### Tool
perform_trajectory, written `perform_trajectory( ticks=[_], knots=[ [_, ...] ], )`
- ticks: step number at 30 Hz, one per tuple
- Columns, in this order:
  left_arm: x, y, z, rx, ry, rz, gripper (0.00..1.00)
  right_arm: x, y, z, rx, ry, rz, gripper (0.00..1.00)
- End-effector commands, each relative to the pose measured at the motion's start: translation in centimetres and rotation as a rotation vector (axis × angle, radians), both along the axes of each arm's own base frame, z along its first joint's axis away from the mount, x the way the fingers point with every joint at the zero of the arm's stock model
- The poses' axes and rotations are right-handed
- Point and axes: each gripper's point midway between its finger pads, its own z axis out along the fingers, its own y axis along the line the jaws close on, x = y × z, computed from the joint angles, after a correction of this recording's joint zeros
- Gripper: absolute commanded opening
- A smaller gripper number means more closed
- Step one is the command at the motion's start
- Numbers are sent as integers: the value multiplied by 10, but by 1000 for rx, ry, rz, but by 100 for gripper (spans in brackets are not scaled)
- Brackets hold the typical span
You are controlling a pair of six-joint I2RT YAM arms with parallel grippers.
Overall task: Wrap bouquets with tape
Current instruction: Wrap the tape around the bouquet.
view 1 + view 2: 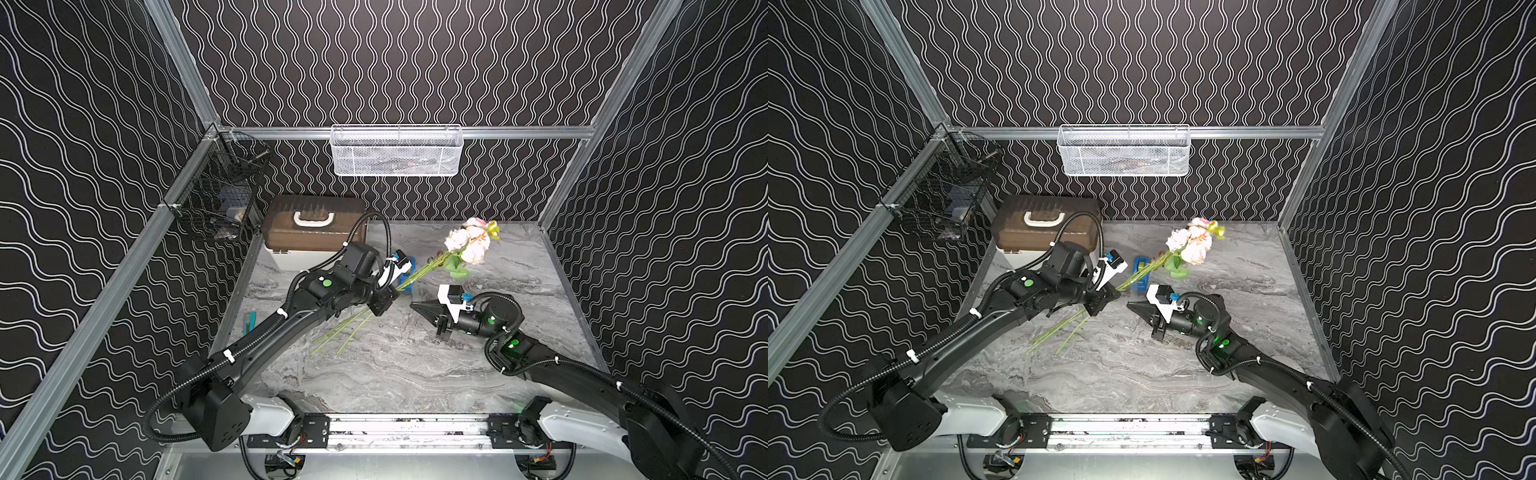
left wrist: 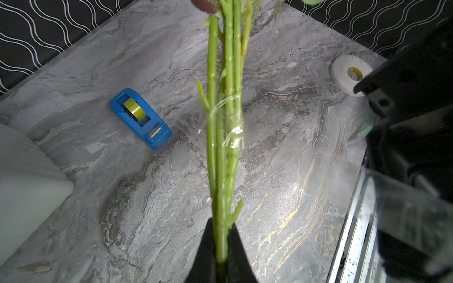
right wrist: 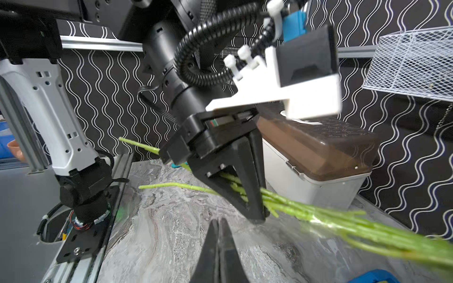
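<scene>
Slim pink-and-cream bouquet (image 1: pixel 467 245), green stems (image 2: pixel 224 147) pinched by the left gripper (image 2: pixel 221 250).
Stems slanted just past the tip of the pressed-together right gripper (image 1: pixel 415 306).

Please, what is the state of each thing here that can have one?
Pink-and-cream flower bouquet with green stems: held, stems taped together.
Left hand: shut on bouquet stems.
Right hand: shut on loose end of clear tape.
Blue plastic tape dispenser: untouched, roll mounted.
Brown-lidded white plastic box: closed.

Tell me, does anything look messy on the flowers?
Yes. The clear tape around the stems is crumpled and stringy, with loose strands sticking out sideways instead of a smooth band. Past the left hand, the stem ends splay apart.
</scene>
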Motion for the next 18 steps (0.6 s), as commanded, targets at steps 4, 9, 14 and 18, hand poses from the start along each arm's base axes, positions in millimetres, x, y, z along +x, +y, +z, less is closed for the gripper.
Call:
perform_trajectory(
  ticks=[4,9,14,18],
  knots=[
    [8,8,-4,51,-23,33,0,10,3,20,-30,-49,-56,0],
    [4,7,0,34,-47,8,0,40,1,23,-102,23,-189,0],
    [-4,2,-1,32,-53,-38,0,52,-2,22,-122,-12,-251,0],
    [-20,-8,-8,54,-32,-120,0,62,-3,24,-181,-1,-290,0]
  ],
)
